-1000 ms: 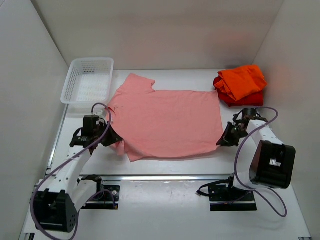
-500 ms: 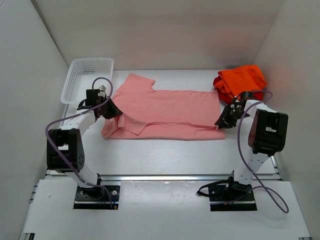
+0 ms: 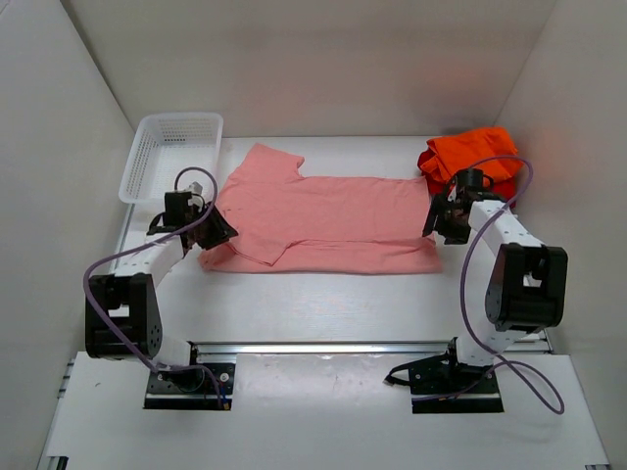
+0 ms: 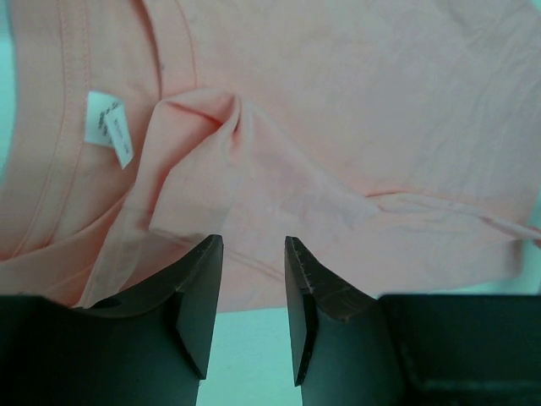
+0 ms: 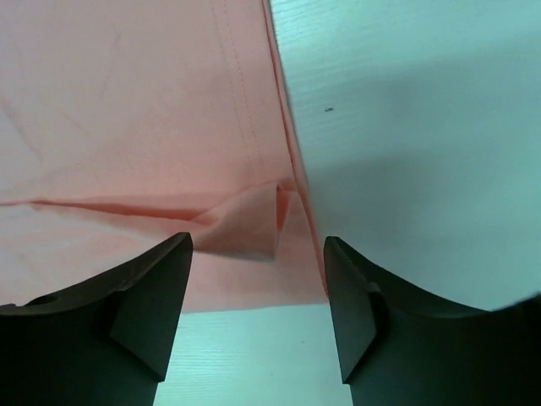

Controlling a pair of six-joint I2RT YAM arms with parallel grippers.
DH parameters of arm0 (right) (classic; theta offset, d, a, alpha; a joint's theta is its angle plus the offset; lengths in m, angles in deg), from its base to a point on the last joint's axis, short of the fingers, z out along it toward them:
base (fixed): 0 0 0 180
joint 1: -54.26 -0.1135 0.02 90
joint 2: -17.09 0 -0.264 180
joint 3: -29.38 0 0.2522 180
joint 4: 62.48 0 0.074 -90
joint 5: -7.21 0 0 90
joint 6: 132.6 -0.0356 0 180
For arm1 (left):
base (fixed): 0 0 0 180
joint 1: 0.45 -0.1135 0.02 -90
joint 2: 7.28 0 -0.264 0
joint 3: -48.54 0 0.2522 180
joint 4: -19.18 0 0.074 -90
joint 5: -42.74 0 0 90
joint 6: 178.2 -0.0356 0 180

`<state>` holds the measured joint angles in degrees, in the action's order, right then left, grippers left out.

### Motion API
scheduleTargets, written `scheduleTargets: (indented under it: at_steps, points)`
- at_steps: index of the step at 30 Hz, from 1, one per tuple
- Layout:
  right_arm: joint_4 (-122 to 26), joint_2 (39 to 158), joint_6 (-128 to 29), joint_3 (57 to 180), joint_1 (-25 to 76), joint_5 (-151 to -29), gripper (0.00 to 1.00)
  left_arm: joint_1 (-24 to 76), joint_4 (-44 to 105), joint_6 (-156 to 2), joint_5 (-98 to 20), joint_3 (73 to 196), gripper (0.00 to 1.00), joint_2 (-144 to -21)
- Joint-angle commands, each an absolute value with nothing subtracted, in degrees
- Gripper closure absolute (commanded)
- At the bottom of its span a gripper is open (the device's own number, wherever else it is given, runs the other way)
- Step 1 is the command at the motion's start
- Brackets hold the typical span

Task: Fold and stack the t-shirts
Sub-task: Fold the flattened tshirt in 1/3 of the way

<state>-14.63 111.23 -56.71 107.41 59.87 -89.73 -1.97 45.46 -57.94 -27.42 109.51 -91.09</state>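
Salmon-pink cloth t-shirt (image 3: 333, 220) lies folded into a long band on the white bench (image 3: 323, 304). At its collar end the left claw (image 3: 217, 232) hovers, fingers parted and holding nothing. Over its hem corner the right claw (image 3: 438, 223) hangs, spread wide and also empty. A folded bright orange t-shirt (image 3: 475, 152) rests on a red t-shirt (image 3: 428, 174) just right of the pink one, and a white plastic mesh basket (image 3: 171, 157) stands at its left
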Motion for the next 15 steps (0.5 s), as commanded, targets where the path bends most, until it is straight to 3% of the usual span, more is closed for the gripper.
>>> scheduleTargets:
  at_steps: [1,4,5,6,7,8,15]
  points:
    - [-17.9,107.1,-55.1,105.5,58.3,-80.9,0.42,0.7,47.7,-61.9,-32.1,106.8,0.53,-87.8]
    - [-21.5,104.7,-56.1,102.0,59.0,-87.3,0.50,0.9,48.1,-63.2,-33.5,105.3,0.53,-87.9]
    - [-23.6,104.3,-56.6,100.5,58.7,-89.7,0.58,1.1,48.6,-63.7,-34.3,104.9,0.53,-88.6]
    - [-27.9,104.8,-58.1,97.6,57.8,-92.5,0.83,2.6,49.0,-64.7,-36.7,105.5,0.53,-90.3]
    - [-28.6,104.8,-58.3,97.0,57.2,-93.2,0.96,3.5,49.5,-64.9,-37.4,106.2,0.53,-91.1]
    - [-29.5,105.8,-59.1,96.4,56.6,-93.6,1.00,4.3,49.3,-65.3,-38.3,106.4,0.53,-92.0]
    - [-24.5,115.5,-59.0,99.0,55.1,-96.1,1.00,7.9,55.3,-69.6,-44.4,110.5,0.58,-98.9]
